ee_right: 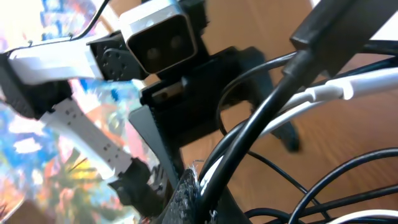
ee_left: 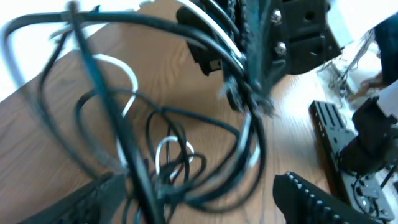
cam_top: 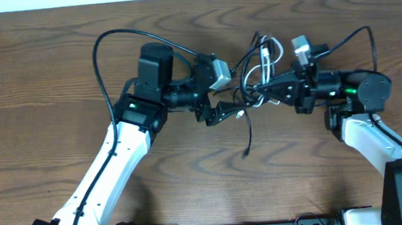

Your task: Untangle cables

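The cables point(cam_top: 258, 70) are a knot of thin black cords and one white cord, held up between the two arms at mid table. One black end point(cam_top: 247, 150) hangs down above the wood. My right gripper point(cam_top: 273, 92) is shut on several strands of the bundle; in the right wrist view the black and white cords point(ee_right: 323, 93) run out of its jaws point(ee_right: 211, 199). My left gripper point(cam_top: 230, 112) is open just left of the knot. In the left wrist view its fingers point(ee_left: 199, 208) stand wide apart with loops of cable point(ee_left: 168, 155) between them.
Brown wooden table point(cam_top: 40, 82) with a white wall edge at the back. The thicker black arm cables point(cam_top: 99, 45) arc over each arm. The left arm's wrist camera point(ee_right: 158, 37) faces the right wrist at close range. The right gripper body point(ee_left: 273, 37) hangs over the bundle.
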Robot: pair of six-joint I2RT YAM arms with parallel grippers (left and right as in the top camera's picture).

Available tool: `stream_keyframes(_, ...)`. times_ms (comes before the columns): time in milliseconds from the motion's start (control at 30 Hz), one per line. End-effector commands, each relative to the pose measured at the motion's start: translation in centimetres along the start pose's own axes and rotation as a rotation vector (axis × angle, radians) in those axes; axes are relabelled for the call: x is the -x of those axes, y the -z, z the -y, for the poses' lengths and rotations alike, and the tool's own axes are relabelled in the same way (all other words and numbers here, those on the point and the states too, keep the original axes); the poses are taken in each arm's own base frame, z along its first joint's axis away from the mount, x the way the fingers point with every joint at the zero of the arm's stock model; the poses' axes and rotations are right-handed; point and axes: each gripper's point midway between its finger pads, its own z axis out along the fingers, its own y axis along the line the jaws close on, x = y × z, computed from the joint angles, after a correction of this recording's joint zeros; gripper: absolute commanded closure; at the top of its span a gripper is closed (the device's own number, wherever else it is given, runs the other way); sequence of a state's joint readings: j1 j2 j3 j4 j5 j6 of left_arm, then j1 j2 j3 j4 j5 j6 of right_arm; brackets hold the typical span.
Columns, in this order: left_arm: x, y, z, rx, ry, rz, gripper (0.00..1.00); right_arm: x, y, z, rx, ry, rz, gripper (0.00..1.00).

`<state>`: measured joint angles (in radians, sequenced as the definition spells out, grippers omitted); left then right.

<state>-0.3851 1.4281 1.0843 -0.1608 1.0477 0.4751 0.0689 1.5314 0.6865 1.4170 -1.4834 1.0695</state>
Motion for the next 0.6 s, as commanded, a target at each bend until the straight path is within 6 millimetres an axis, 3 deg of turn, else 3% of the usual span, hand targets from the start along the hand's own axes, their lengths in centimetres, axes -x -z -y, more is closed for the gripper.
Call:
stream_keyframes(0, 0.5, -0.5, -0.9, 0.042, -0.023, -0.019, 0.21, -0.1, -1.0, -0.9, 0.036, 0.073, -0.016, 0.99)
stream_keyframes(267, -3.4, -1.2, -5.3, 0.229, 0.029, -0.149, 0.33, -0.4, -1.9, -2.1, 0.079, 0.12, -0.038, 0.99)
stream_keyframes(433, -5.0, -1.9, -6.2, 0.233, 0.057, -0.179, 0.35, -0.6, -2.3, -2.8, 0.099, 0.139, -0.045, 0.99)
stream_keyframes(567, -5.6, -2.1, -6.4, 0.23, 0.068, -0.189, 0.59, -0.6, -2.6, -3.0, 0.107, 0.137, -0.049, 0.99)
